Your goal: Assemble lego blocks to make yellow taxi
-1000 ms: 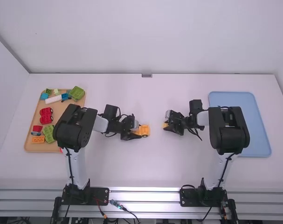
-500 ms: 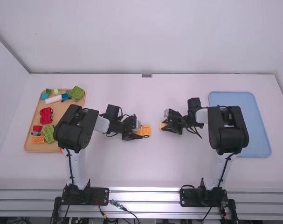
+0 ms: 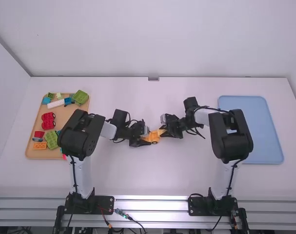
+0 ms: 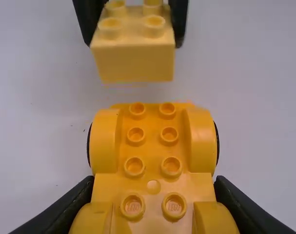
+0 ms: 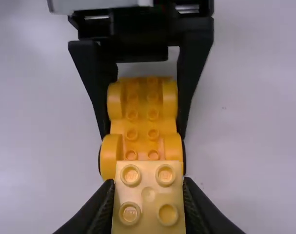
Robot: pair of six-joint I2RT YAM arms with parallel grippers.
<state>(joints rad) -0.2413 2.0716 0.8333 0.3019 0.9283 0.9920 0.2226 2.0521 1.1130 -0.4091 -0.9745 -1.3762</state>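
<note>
Left wrist view: left hand (image 3: 147,137) pinches rounded, studded base (image 4: 153,151), right hand (image 3: 164,131) a boxy block (image 4: 134,62).

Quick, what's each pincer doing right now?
Left pincer: closed, holding the orange-yellow plastic car base with wheels by its sides.
Right pincer: closed, holding the pale yellow, studded plastic block.

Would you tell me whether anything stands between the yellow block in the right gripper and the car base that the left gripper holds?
Nothing visible does: in the left wrist view, an open gap separates the yellow block in the right gripper from the car base in the left gripper.
</note>
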